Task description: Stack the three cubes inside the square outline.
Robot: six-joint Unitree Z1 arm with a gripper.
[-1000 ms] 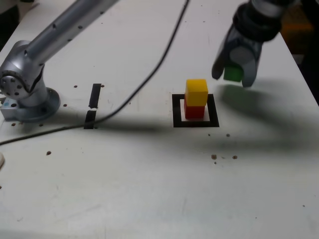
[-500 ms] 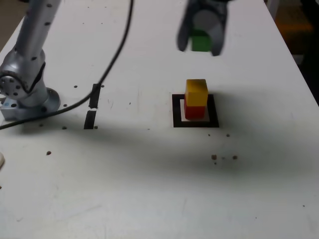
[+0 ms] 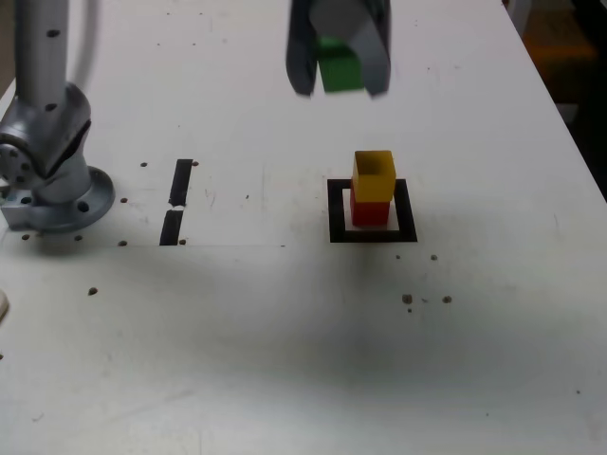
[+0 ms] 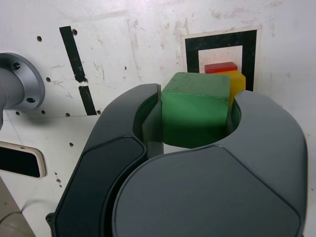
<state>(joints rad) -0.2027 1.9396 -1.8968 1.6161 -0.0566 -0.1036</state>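
white table [image 3: 285, 360]: gripper [image 3: 339, 66] clamping green cube [image 3: 339, 69] above the square outline [image 3: 406, 216]; misalignment could topple its yellow cube [image 3: 374, 176] off red cube [image 3: 370, 211].

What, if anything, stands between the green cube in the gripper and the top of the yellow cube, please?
Nothing visible does. The gripper holds the green cube in the air, above and toward the exterior view's left of the yellow cube, which sits on the red cube inside the square outline. The yellow top is bare.
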